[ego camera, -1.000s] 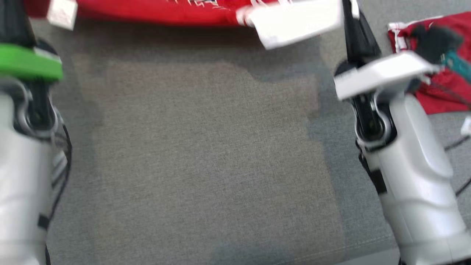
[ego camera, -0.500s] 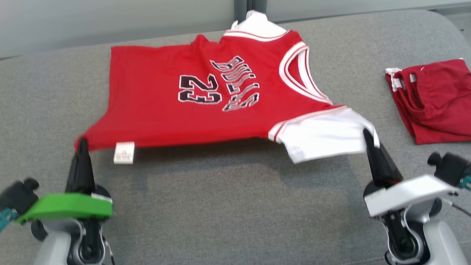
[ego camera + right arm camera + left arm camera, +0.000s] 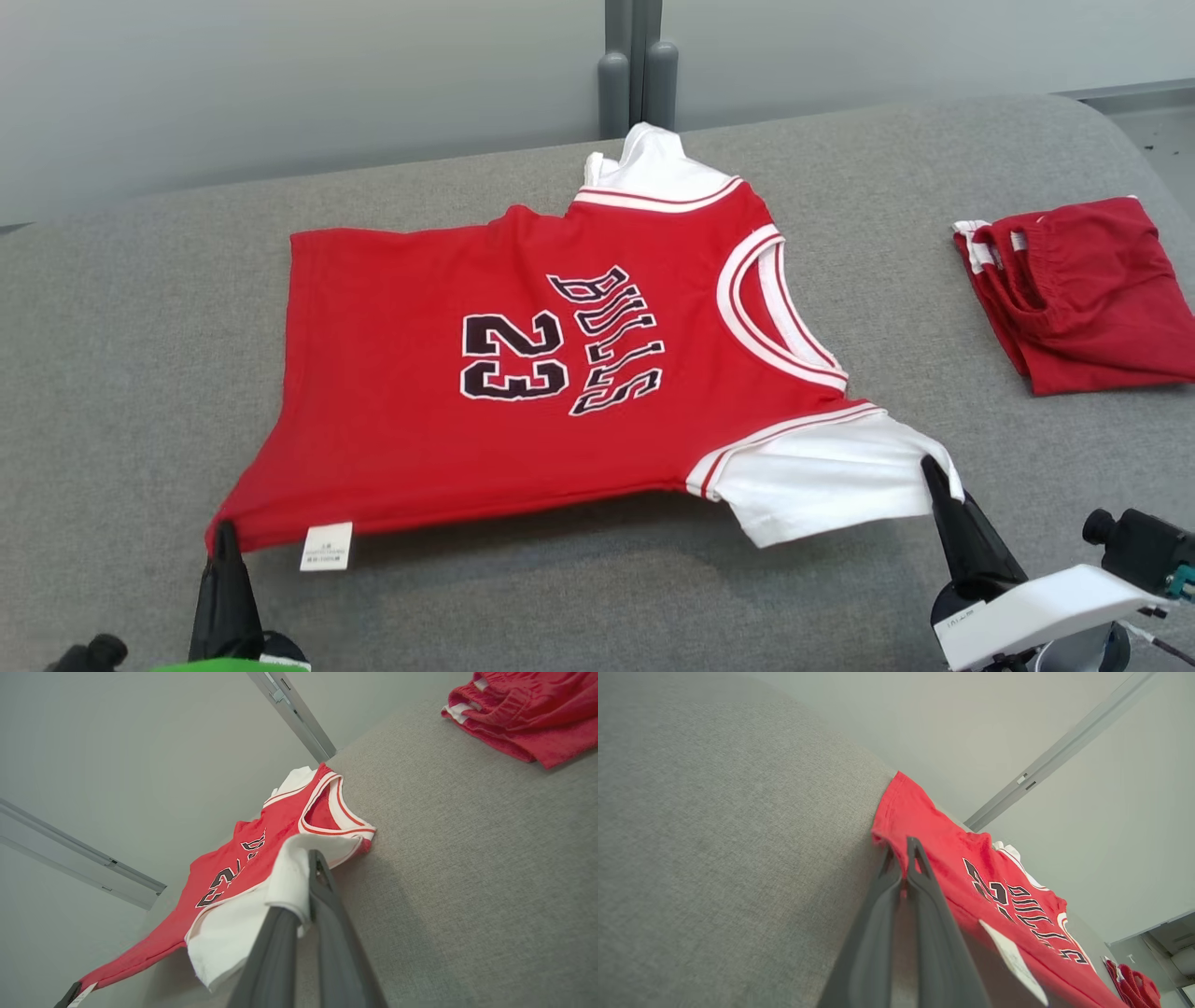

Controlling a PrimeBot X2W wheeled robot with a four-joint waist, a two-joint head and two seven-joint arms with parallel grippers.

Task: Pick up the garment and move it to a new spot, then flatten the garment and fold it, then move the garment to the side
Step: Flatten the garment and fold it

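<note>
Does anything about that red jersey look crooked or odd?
The jersey isn't flat: the left gripper pinches its hem corner, the right gripper its near white sleeve, holding that edge off the cushion. The far sleeve is bunched.

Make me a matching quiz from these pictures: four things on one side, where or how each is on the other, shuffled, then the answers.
1. left tool
2. right tool
3. shorts
4. label

A. folded, lying apart at the right
B. shut on the white sleeve of the jersey
C. hanging from the jersey's hem
D. shut on the jersey's red bottom corner

Pairs: 1-D, 2-B, 3-A, 4-C
</note>
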